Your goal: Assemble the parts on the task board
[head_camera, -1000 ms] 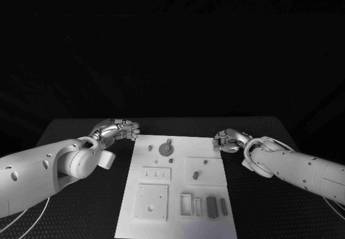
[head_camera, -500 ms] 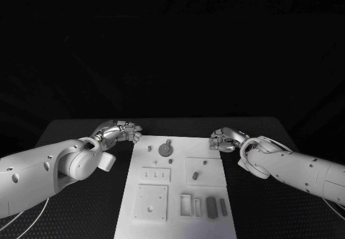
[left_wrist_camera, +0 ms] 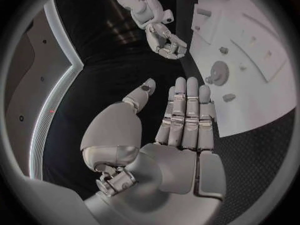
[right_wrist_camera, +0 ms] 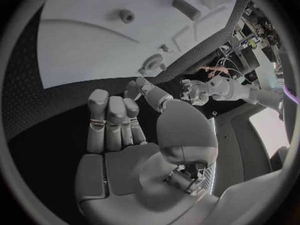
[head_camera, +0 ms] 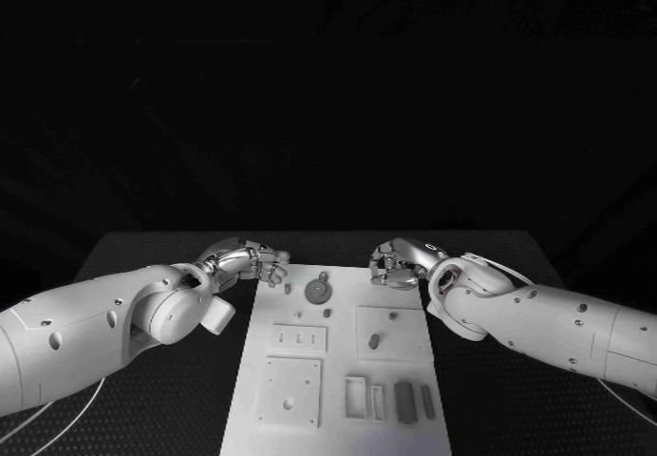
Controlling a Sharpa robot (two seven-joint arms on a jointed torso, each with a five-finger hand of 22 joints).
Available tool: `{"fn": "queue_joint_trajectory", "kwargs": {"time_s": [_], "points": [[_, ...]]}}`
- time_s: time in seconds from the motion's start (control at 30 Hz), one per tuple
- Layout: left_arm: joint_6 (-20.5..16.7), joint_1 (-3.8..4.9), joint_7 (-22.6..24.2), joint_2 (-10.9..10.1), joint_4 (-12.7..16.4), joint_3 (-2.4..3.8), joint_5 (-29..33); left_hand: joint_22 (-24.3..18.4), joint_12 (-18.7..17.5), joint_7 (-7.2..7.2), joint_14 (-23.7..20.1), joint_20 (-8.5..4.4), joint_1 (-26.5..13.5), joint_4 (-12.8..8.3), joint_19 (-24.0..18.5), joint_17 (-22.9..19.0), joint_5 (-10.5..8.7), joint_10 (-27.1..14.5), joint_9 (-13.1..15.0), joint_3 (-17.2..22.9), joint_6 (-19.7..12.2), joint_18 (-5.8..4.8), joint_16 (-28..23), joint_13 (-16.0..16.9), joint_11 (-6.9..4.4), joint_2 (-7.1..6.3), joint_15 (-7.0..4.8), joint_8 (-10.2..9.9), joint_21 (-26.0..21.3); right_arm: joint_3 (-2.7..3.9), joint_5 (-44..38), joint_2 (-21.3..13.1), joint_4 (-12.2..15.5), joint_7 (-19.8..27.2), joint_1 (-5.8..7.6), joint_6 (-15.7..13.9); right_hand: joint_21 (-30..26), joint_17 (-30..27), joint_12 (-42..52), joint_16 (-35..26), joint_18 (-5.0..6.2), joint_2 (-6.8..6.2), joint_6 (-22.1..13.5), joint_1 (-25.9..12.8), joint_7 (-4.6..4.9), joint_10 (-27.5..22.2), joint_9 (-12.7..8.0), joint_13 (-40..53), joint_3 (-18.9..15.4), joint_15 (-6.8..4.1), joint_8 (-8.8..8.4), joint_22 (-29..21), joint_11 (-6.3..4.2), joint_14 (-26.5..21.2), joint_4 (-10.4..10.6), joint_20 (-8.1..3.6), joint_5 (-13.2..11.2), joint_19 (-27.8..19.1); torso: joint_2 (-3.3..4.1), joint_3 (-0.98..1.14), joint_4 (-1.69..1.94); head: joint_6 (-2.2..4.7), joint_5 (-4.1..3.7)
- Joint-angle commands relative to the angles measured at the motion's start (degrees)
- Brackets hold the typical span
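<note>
The white task board [head_camera: 411,313] lies in the middle of the black table, with a grey gear [head_camera: 318,290] near its far end and small grey pegs [head_camera: 371,336] around it. Dark oblong parts [head_camera: 404,398] stand near the front right. My left hand [head_camera: 254,258] hovers at the board's far left corner and holds nothing. My right hand [head_camera: 396,263] hovers over the far right corner, also with nothing in it. In the left wrist view my left hand [left_wrist_camera: 178,135] has flat fingers [left_wrist_camera: 187,105], with the gear [left_wrist_camera: 219,73] beyond. The right wrist view shows my right hand [right_wrist_camera: 115,130] with curled fingers and the board [right_wrist_camera: 87,50].
Black table surface [head_camera: 164,256] runs along both sides of the board. Raised white plates [head_camera: 290,387] with holes sit on the board's front left. The two hands are a short gap apart at the far edge.
Both hands have moved inward towards each other along the board's far edge. The right hand has come left over the board's corner, and the left hand has shifted right.
</note>
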Motion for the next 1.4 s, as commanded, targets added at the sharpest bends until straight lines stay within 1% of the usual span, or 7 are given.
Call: {"fn": "queue_joint_trajectory", "kwargs": {"time_s": [0.03,0.13,0.27,0.43,0.6,1.13,1.4], "points": [[0.66,0.65,-6.36,0.93,0.11,0.09,-6.93,0.48,-0.52,0.23,-0.10,-0.06,-1.93,0.91,-0.41,0.13,-0.25,-0.29,-0.14,-0.69,-0.69,0.24,-0.34,-0.11,0.22,-0.88,0.33,-0.58,0.00,0.07,-7.09,1.14,2.03,-5.18,0.66,2.25,0.18,-0.09,-0.32,0.05,3.11,-0.14,11.09,0.38,-2.49,-2.31,-0.15,-0.11,0.47,-0.36,-0.41,0.51,-2.69,-0.01,0.07,-0.17,-0.25,0.36,-0.54,-0.10,0.00,0.11,0.51],[1.86,1.10,-8.83,1.94,0.02,0.07,-9.62,0.41,-0.72,0.35,-0.09,-0.13,-4.63,3.14,-0.37,0.31,-0.26,-0.36,-0.27,-0.94,-0.96,0.42,-0.42,-0.13,0.24,-2.18,0.27,-0.91,-0.04,0.06,-8.47,2.29,3.68,-6.26,1.18,2.39,0.17,-0.14,-0.40,0.01,3.11,-0.28,11.23,0.38,-2.49,-2.21,-0.26,-0.19,0.72,-0.33,-0.60,0.48,-2.68,0.07,0.08,-0.10,-0.25,0.44,-0.87,-0.21,-0.08,0.07,0.81],[1.67,1.22,-10.85,3.33,-0.10,0.04,-11.77,0.36,-0.94,0.37,-0.22,-0.15,-6.85,6.04,-0.45,0.46,-0.24,-0.44,-0.36,-0.16,-1.07,0.61,-0.61,-0.15,0.26,-3.48,0.26,-1.16,-0.09,0.06,-9.77,3.42,5.41,-7.02,1.68,2.85,0.16,-0.18,-0.45,-0.02,3.11,-0.36,11.33,0.38,-2.49,-2.14,-0.35,-0.24,0.92,-0.31,-0.74,0.46,-2.67,0.14,0.08,-0.05,-0.25,0.50,-1.16,-0.33,0.01,0.00,1.18],[-0.13,1.22,-12.76,5.01,-0.02,-0.10,-13.06,0.34,-0.98,0.40,-0.27,-0.10,-7.76,6.98,-0.50,0.49,-0.29,-0.45,-0.38,-0.11,-1.09,0.59,-0.67,-0.15,0.29,-3.75,0.30,-1.20,-0.13,0.06,-10.65,5.27,6.21,-7.42,1.89,3.21,0.16,-0.18,-0.46,-0.02,3.11,-0.37,11.35,0.38,-2.49,-2.13,-0.35,-0.25,0.94,-0.31,-0.75,0.45,-2.67,0.15,0.08,-0.05,-0.25,0.50,-1.46,-0.47,0.16,-0.19,1.51],[-0.93,1.22,-13.62,5.48,0.13,-0.10,-13.61,0.48,-1.69,0.75,-0.58,-0.01,-7.46,7.99,-0.85,0.60,-0.21,-1.66,-0.71,1.01,-1.97,0.69,-0.92,-0.43,0.85,-4.28,0.40,-1.81,-0.13,0.05,-11.18,6.31,6.79,-7.86,1.89,3.25,0.16,-0.21,-0.50,-0.03,3.11,-0.50,11.42,0.40,-2.49,-2.07,-0.45,-0.29,1.18,-0.30,-0.90,0.43,-2.67,0.23,0.08,0.00,-0.25,0.56,-1.27,-0.41,0.12,-0.11,1.84],[0.32,1.22,-13.84,6.20,0.22,-0.11,-13.79,0.87,-1.44,0.42,-0.30,0.02,-6.24,7.65,-1.02,1.16,-0.23,-1.10,-0.67,1.01,-1.12,0.76,-0.80,-0.21,0.58,-2.57,0.34,-1.43,0.29,0.00,-11.44,7.89,7.45,-7.97,1.89,3.69,0.14,-0.31,-0.61,-0.10,3.11,-0.77,11.67,0.31,-2.49,-1.92,-0.64,-0.39,1.80,-0.28,-1.26,0.37,-2.66,0.39,0.09,0.11,-0.25,0.74,-1.24,-0.34,0.00,-0.34,1.89],[1.09,1.21,-13.88,6.44,0.39,-0.11,-13.79,0.87,-1.22,0.10,-0.11,-0.05,-5.53,6.71,-0.98,1.53,-0.23,-0.51,-0.64,0.51,-0.40,0.76,-0.71,0.00,0.30,-0.96,0.23,-1.13,0.47,-0.01,-11.50,8.24,7.33,-7.94,1.89,3.90,0.13,-0.33,-0.63,-0.12,3.11,-0.83,11.71,0.29,-2.48,-1.90,-0.69,-0.40,1.95,-0.28,-1.35,0.35,-2.65,0.43,0.09,0.13,-0.25,0.79,-1.28,-0.37,-0.01,-0.41,1.78]]}}
